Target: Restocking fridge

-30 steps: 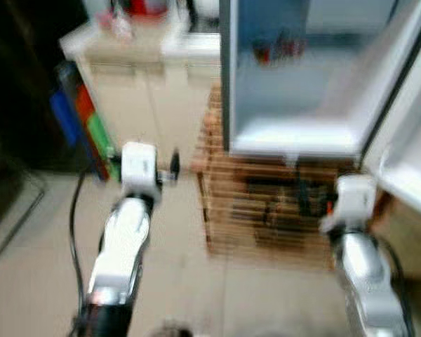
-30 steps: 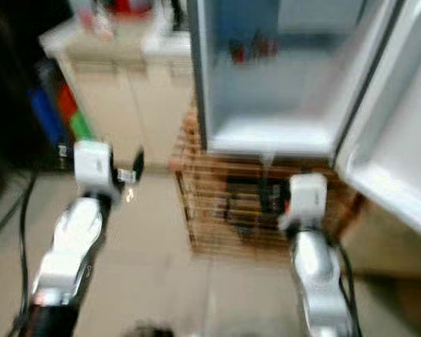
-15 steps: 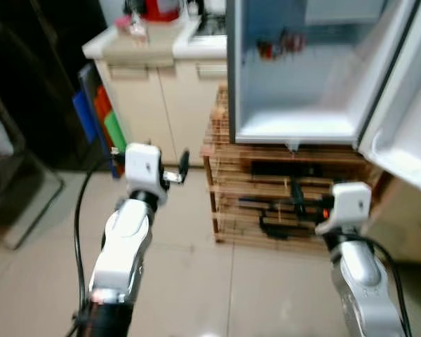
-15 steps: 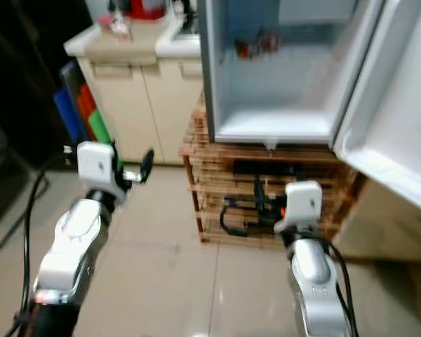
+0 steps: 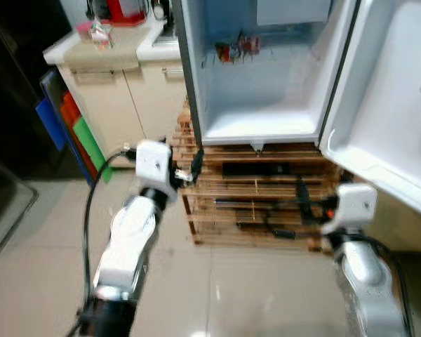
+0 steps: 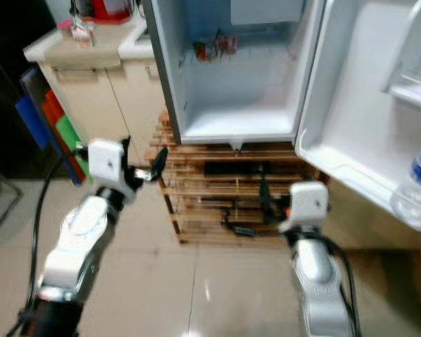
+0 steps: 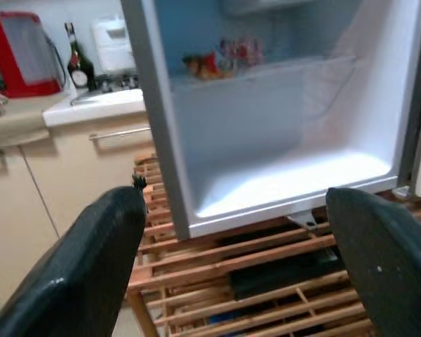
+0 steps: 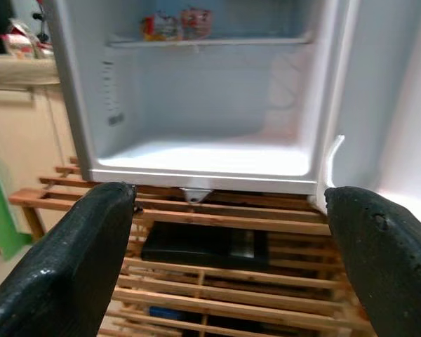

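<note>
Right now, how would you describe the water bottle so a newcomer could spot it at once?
Find the open white fridge standing on a wooden slatted rack. Its door swings out to the robot's right, and the water bottle stands in the lowest door shelf. It is clear plastic with a blue label, alone there.

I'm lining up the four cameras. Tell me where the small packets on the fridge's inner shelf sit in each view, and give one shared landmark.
Left eye: packets, upper middle.
Right eye: packets, upper middle.
Left wrist: packets, upper middle, above the fingers.
Right wrist: packets, top edge.
Shared landmark: the wooden slat rack under the fridge.
</note>
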